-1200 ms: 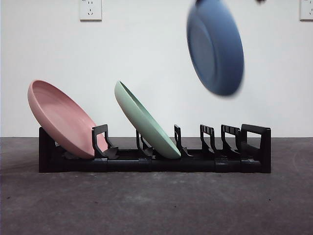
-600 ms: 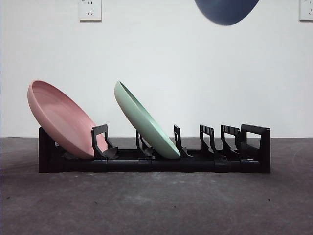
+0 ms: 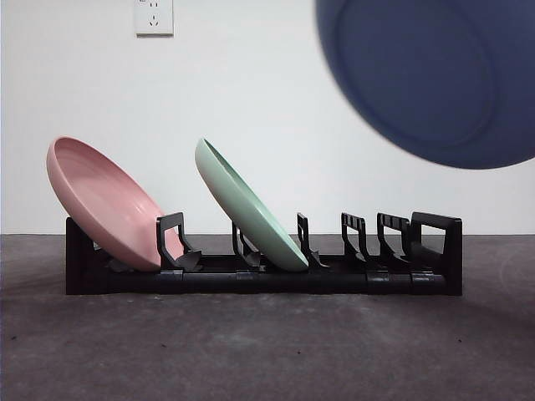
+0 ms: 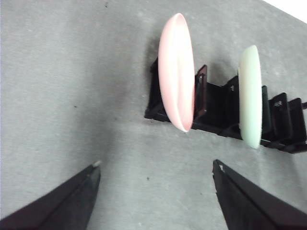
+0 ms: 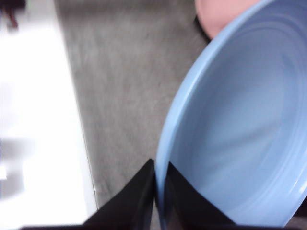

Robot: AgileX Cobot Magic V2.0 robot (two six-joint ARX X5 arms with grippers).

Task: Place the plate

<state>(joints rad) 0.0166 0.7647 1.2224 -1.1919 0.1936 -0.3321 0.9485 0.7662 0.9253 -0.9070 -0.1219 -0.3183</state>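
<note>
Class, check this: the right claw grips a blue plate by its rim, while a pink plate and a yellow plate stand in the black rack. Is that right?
Not quite. The second plate in the rack is green, not yellow, as the front view shows. The pink plate and the right claw gripping the blue plate are correct.

Front view: a rack (image 3: 264, 271) stands centre frame on the table (image 3: 267, 351). One plate (image 3: 104, 203) leans in its leftmost slot, a second plate (image 3: 248, 206) in a middle slot; a third plate (image 3: 430, 79) hangs upper right, above the rack's right-hand slots.

R gripper (image 5: 160, 191) clamped on blue plate (image 5: 240, 134) rim, grey table (image 5: 124, 86) below
</note>
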